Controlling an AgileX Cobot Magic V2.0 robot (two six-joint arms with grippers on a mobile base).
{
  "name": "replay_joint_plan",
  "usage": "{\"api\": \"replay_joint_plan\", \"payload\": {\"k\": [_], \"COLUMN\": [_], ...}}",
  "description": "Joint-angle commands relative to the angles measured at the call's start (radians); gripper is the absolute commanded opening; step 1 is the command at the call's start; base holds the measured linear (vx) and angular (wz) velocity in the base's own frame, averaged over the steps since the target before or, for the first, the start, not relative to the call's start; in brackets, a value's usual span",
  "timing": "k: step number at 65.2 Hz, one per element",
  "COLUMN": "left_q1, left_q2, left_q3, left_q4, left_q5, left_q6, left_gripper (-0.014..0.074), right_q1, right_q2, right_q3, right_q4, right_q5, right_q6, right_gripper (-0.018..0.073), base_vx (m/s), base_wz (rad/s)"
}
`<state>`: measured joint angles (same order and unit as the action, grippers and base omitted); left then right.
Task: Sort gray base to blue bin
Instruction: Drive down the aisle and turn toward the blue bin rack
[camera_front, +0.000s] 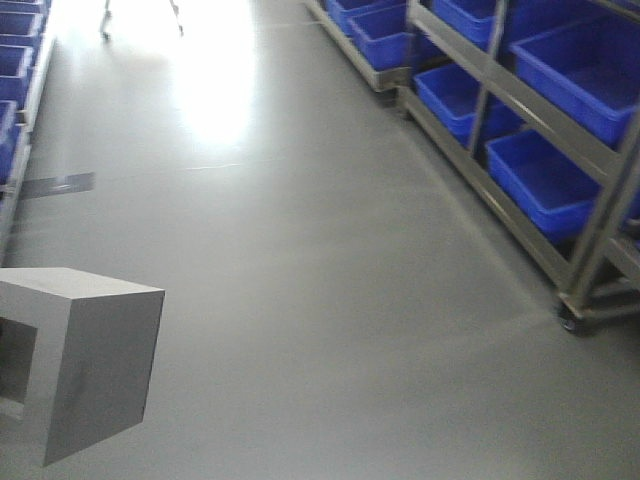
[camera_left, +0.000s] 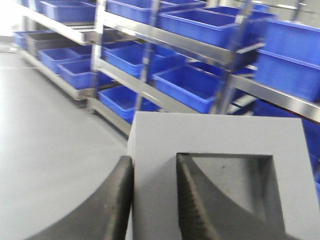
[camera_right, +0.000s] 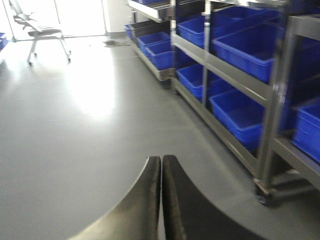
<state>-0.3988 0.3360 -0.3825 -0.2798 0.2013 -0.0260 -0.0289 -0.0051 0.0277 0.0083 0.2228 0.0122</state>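
While my left gripper (camera_left: 152, 200) clamps the gray base (camera_left: 220, 135), a blue bin (camera_left: 180, 92) lies at one o'clock; right gripper (camera_right: 161, 195) closed, empty.

A smooth gray floor (camera_front: 330, 300) runs down a wide aisle, with a strong white glare (camera_front: 215, 80) washing out its far end. Daylight pours in from a bright opening (camera_right: 77, 15) at the back, where an office chair (camera_right: 42, 32) stands on splayed legs. Along the right side stand metal racks (camera_front: 590, 250) on caster wheels (camera_front: 570, 318), their tilted shelves filled with blue bins (camera_front: 545, 180). More shelving (camera_front: 25, 100) lines the left edge. A dark strip (camera_front: 58, 184) lies on the floor near it.
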Motion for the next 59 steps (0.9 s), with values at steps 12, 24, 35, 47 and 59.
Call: {"api": "replay_joint_plan", "payload": {"k": [12, 24, 35, 47, 59], "left_q1": [0.001, 0.001, 0.001, 0.001, 0.001], "left_q2": [0.009, 0.009, 0.009, 0.009, 0.009], "left_q3": [-0.034, -0.034, -0.034, -0.034, -0.034], "left_q4": [-0.018, -0.018, -0.018, -0.018, -0.018], "left_q5": [-0.101, -0.099, -0.096, -0.096, -0.096], "left_q6": [-0.007, -0.007, -0.007, -0.007, -0.007], "left_gripper": [-0.0006, -0.0006, -0.0006, -0.0006, -0.0006], "right_q1": [-0.002, -0.002, -0.002, -0.002, -0.002], "right_q2": [0.018, 0.018, 0.018, 0.018, 0.018], "right_q3": [0.002, 0.002, 0.002, 0.002, 0.002], "right_q4": [-0.008, -0.008, -0.008, -0.008, -0.008], "right_q5": [-0.073, -0.073, -0.073, -0.073, -0.073], "right_q6": [-0.012, -0.012, -0.012, -0.012, -0.012], "right_gripper": [-0.0005, -0.0005, -0.0005, -0.0005, -0.0005], "base_vx": [0.32, 0.32, 0.35, 0.37, 0.38], "base_wz": [0.50, 0.34, 0.15, 0.07, 0.05]}}
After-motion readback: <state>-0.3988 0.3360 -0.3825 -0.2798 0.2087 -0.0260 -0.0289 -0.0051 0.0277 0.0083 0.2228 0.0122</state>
